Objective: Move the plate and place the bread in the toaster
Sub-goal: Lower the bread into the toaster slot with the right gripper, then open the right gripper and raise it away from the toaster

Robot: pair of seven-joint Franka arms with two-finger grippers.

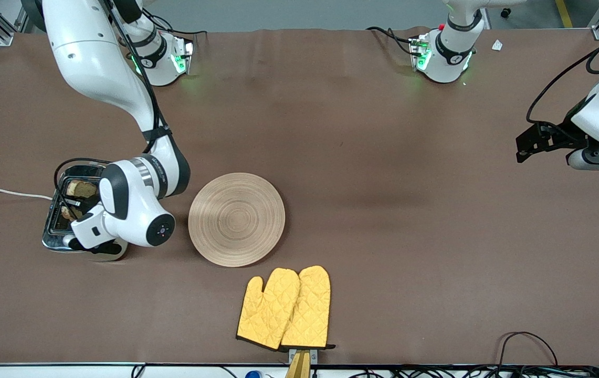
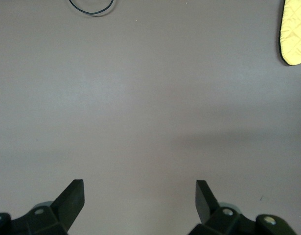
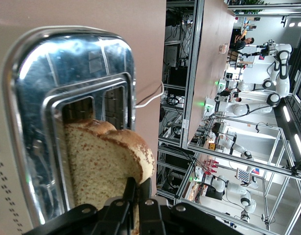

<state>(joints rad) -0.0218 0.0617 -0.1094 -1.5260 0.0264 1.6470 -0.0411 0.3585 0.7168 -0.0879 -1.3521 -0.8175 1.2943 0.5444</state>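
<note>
The toaster stands at the right arm's end of the table, chrome top up. My right gripper is over it, shut on the bread. In the right wrist view the fingers pinch the crust edge of the brown slice, whose far end sits in a slot of the toaster while most of it sticks out. The wooden plate lies empty on the table beside the toaster, toward the middle. My left gripper waits open and empty above bare table at the left arm's end.
A pair of yellow oven mitts lies nearer to the front camera than the plate; one tip shows in the left wrist view. The toaster's white cord runs off the table's edge at the right arm's end. Black cables lie by the front edge.
</note>
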